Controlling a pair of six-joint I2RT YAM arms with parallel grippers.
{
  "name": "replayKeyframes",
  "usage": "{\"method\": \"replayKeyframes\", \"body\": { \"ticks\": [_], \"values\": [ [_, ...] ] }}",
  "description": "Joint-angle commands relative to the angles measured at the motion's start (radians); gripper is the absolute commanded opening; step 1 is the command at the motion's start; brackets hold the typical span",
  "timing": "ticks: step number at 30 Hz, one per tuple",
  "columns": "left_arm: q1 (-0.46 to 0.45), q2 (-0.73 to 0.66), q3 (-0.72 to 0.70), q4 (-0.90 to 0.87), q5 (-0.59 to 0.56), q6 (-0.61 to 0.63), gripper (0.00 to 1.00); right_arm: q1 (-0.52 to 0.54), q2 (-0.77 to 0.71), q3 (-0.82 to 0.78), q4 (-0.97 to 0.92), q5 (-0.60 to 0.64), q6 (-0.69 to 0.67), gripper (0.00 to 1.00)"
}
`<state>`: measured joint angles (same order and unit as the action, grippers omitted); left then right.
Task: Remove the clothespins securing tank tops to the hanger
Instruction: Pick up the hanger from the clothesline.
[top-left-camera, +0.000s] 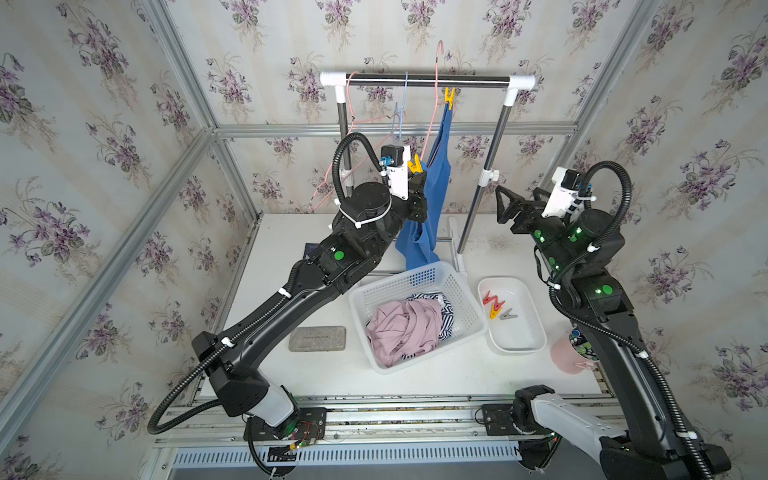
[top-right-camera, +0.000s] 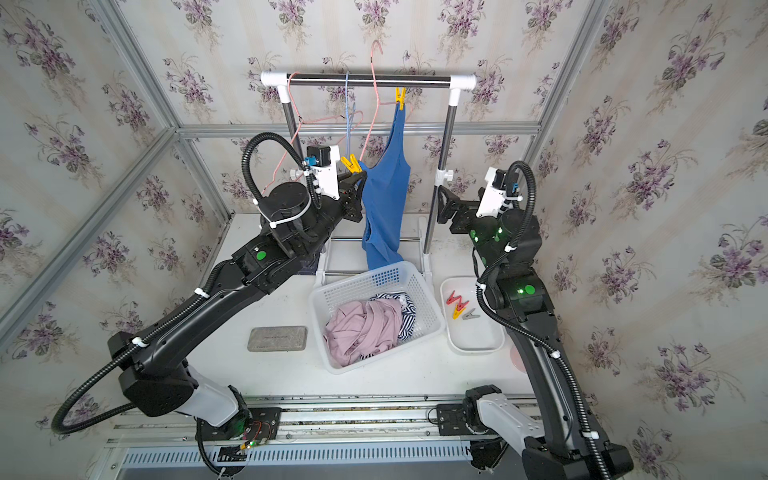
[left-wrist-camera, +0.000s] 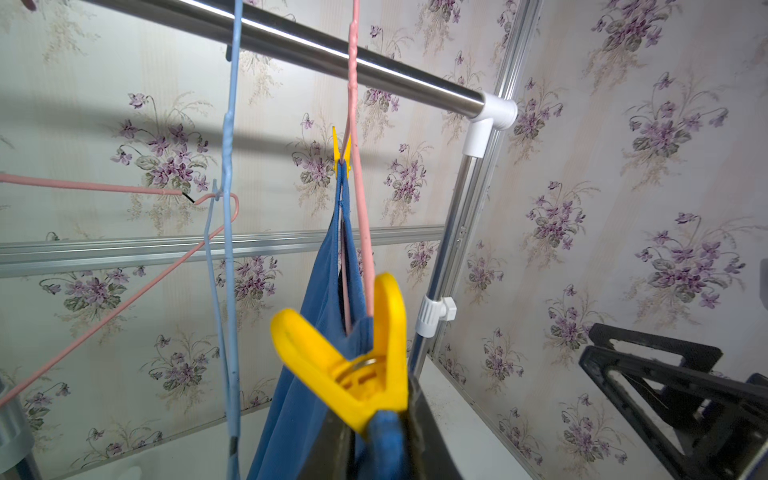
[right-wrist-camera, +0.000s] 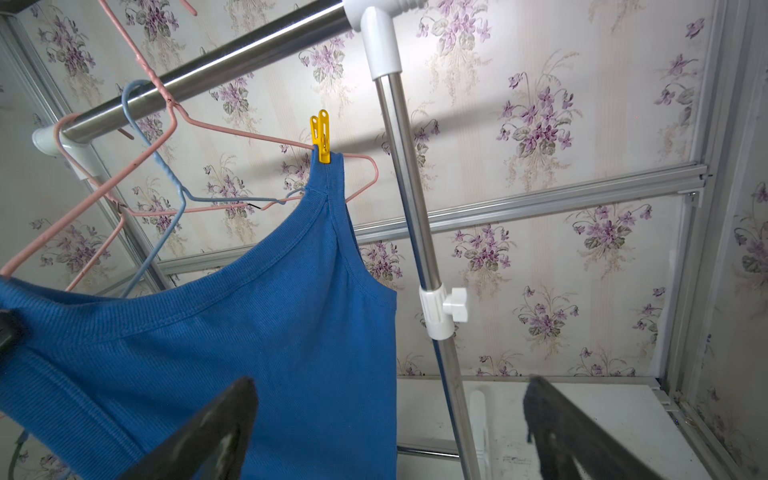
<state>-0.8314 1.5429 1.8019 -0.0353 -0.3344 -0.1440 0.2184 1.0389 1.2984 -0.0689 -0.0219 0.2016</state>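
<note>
The left tool (top-left-camera: 417, 179) is pinched nearly closed on the near yellow clothespin (left-wrist-camera: 353, 361), apparently catching a strap of the blue tank top (right-wrist-camera: 291, 311), likely to clip it onto the pink hanger (right-wrist-camera: 365, 166). The right tool (top-left-camera: 508, 204) gapes wide, empty, beside the rack post (top-left-camera: 482, 199). A second yellow clothespin (right-wrist-camera: 321, 137) pins the other strap.
</note>
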Motion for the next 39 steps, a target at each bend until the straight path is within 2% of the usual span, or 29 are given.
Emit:
{"method": "replayKeyframes", "body": {
  "ticks": [1,6,15,26,31,39],
  "values": [
    [0.0,-0.027,0.0,0.096,0.047,0.01,0.0,0.001,0.001,0.018,0.06,0.001,-0.011,1.0],
    [-0.002,-0.076,-0.043,0.066,0.1,0.0,0.0,0.0,0.036,0.056,0.027,-0.008,-0.041,1.0],
    [-0.031,-0.242,-0.221,0.103,0.182,0.007,0.0,0.0,0.007,0.004,0.045,0.004,-0.043,1.0],
    [-0.092,-0.369,-0.25,0.1,0.15,0.047,0.0,0.001,-0.023,-0.014,0.094,0.019,-0.03,1.0],
    [-0.113,-0.441,-0.271,0.091,0.137,0.049,0.0,-0.001,-0.015,-0.019,0.11,-0.032,0.006,1.0],
    [-0.12,-0.532,-0.318,0.078,0.125,0.044,0.0,0.0,0.051,0.106,0.124,-0.09,-0.02,1.0]
  ]
}}
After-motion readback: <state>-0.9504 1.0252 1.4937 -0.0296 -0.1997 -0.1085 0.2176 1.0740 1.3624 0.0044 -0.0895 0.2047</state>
